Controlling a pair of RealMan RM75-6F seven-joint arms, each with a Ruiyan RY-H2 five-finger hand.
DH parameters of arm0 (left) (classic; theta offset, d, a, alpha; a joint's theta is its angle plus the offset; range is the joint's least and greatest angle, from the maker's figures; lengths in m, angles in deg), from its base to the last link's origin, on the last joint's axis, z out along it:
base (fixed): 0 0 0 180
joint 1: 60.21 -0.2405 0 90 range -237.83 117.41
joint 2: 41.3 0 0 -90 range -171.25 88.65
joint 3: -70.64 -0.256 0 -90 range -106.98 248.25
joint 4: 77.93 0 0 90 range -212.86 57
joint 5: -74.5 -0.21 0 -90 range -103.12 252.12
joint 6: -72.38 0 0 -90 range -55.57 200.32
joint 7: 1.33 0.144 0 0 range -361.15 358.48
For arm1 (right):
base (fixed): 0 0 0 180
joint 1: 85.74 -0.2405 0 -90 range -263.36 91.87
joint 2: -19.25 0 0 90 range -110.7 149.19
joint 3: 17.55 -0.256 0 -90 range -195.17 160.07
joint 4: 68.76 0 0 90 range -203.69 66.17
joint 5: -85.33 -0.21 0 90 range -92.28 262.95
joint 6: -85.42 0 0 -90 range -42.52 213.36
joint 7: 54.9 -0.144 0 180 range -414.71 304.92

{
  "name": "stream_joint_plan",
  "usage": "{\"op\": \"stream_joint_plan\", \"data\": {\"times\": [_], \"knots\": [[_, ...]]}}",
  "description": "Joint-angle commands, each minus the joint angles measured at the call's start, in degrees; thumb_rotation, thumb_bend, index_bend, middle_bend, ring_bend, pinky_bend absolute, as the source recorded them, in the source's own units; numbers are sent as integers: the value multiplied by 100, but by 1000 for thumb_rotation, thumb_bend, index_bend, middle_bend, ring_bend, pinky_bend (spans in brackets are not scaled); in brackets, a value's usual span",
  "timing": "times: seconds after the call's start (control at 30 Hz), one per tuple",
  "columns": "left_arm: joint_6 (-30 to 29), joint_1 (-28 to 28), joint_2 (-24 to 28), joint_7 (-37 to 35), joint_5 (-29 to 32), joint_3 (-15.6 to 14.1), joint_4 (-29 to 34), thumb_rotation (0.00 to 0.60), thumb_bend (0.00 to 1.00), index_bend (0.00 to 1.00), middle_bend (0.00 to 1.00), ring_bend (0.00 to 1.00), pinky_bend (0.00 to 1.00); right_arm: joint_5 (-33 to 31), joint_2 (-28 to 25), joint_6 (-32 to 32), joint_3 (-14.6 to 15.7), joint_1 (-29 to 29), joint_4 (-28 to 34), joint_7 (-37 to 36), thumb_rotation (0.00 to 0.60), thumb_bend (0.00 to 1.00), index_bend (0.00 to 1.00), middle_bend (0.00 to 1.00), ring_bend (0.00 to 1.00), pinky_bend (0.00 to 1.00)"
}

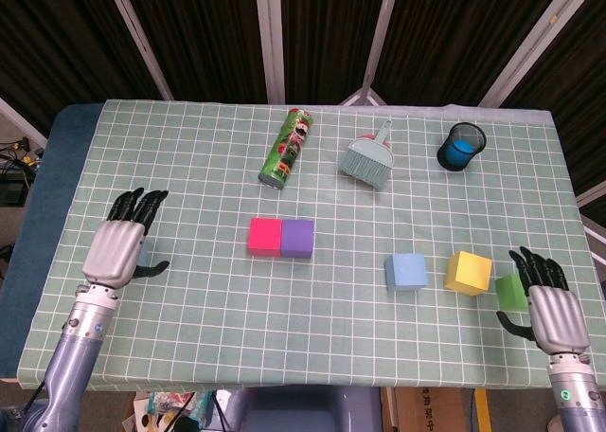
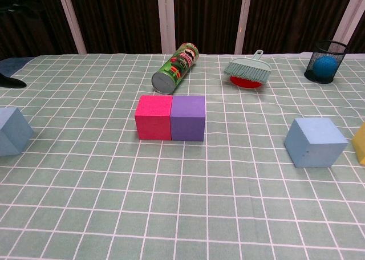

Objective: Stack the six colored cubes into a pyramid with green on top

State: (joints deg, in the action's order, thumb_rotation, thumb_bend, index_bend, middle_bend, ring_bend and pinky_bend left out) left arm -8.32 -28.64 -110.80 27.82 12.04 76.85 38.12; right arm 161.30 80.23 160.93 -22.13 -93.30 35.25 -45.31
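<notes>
Left hand (image 1: 118, 245) open over a light blue cube (image 2: 12, 131) near the table's left edge, right hand (image 1: 547, 304) open, hovering above green cube (image 1: 512, 291), holding nothing.

You have a green chip can (image 1: 286, 148) lying on its side at the far middle of the checked tablecloth (image 1: 312, 347), its metal bottom toward you. To its right lies a teal hand brush (image 1: 368, 157), bristles nearer you, handle pointing away. Further right, near the far corner, a black mesh cup (image 1: 461, 146) stands upright with a blue ball (image 2: 325, 64) inside it.
</notes>
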Motion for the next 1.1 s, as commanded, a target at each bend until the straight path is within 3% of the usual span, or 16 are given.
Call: {"op": "stream_joint_plan", "data": {"times": [0.03,0.3,0.57,1.1], "knots": [[-1,-54,99,-112,-56,49,26,600,96,0,58,15,29,-78,-72,-381,-47,-300,380,383,600,271,0,0,0,0],[165,-136,341,-496,-23,189,105,600,97,0,56,15,29,-714,205,-1437,-179,-1212,727,1702,600,271,0,0,0,0],[331,-198,519,-773,-2,269,139,600,96,0,56,15,30,-1588,936,-1616,-275,-1759,355,2596,600,271,0,17,1,0],[449,-253,528,-895,27,362,107,600,97,0,56,15,29,-2237,1461,-1588,-358,-2211,-245,2788,600,271,0,254,110,0]]}}
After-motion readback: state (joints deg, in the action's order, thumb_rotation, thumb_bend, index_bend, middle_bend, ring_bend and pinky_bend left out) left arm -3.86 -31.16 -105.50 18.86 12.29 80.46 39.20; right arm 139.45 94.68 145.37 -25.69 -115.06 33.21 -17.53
